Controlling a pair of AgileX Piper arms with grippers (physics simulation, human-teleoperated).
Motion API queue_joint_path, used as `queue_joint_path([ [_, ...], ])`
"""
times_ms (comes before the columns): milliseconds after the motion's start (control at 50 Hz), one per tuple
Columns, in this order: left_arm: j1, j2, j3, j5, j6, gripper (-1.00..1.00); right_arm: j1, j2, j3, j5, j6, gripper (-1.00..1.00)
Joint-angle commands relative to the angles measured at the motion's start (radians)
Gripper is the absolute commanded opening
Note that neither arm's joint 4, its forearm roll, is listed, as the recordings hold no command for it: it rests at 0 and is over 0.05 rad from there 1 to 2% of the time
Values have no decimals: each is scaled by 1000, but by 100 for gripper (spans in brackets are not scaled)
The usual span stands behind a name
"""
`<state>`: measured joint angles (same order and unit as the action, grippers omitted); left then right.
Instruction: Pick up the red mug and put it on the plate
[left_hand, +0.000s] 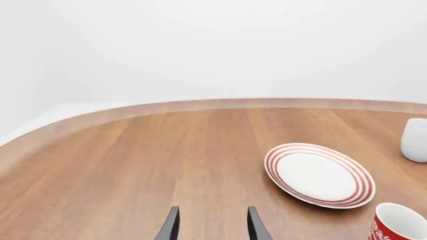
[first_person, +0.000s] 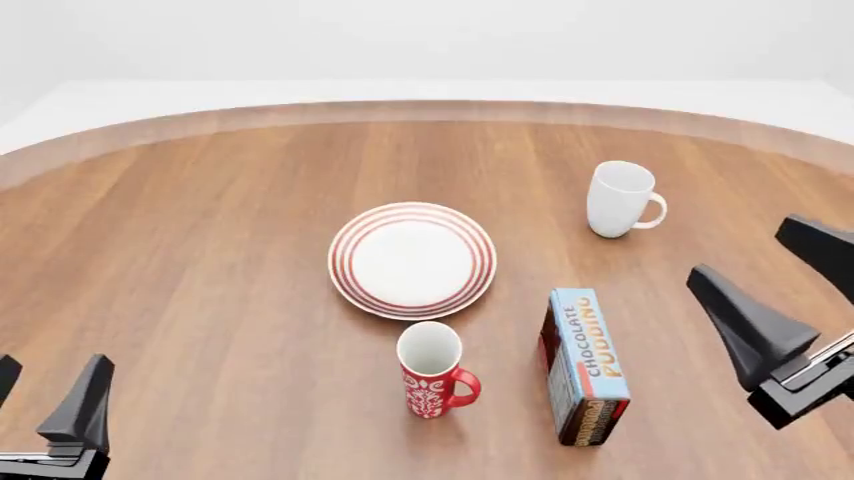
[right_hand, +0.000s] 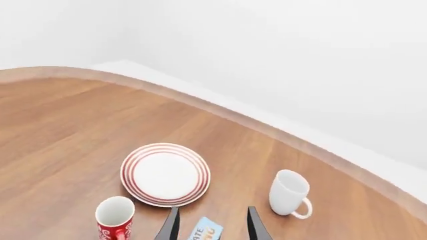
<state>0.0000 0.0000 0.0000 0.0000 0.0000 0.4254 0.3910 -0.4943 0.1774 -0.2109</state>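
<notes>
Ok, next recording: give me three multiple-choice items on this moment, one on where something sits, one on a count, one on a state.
1. Seen from the front view, where does the red mug stand relative to the plate?
A. On the plate
B. On the table just nearer the camera than the plate
C. Beyond the plate, by the far edge

2. How many mugs are on the table?
A. One
B. Two
C. Three

3. What state is the right gripper in?
A. Open, holding nothing
B. Shut on the red mug
C. Shut on the box

Answers:
1 B, the red mug stands upright on bare wood in front of the plate's near rim.
2 B, there is the red mug and a white mug.
3 A, its fingers are spread apart over the table's right side, clear of the pudding box.
</notes>
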Motion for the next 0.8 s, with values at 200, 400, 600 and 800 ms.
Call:
queue_joint_path([
  [200, 0, 0, 0, 0, 0, 100, 148, 216, -271, 180, 46, 100],
  [400, 0, 0, 0, 0, 0, 100, 200, 296, -298, 227, 40, 100],
  [600, 0, 0, 0, 0, 0, 100, 209, 338, -316, 278, 15, 100],
  [800, 0, 0, 0, 0, 0, 100, 232, 408, -358, 330, 8, 100],
])
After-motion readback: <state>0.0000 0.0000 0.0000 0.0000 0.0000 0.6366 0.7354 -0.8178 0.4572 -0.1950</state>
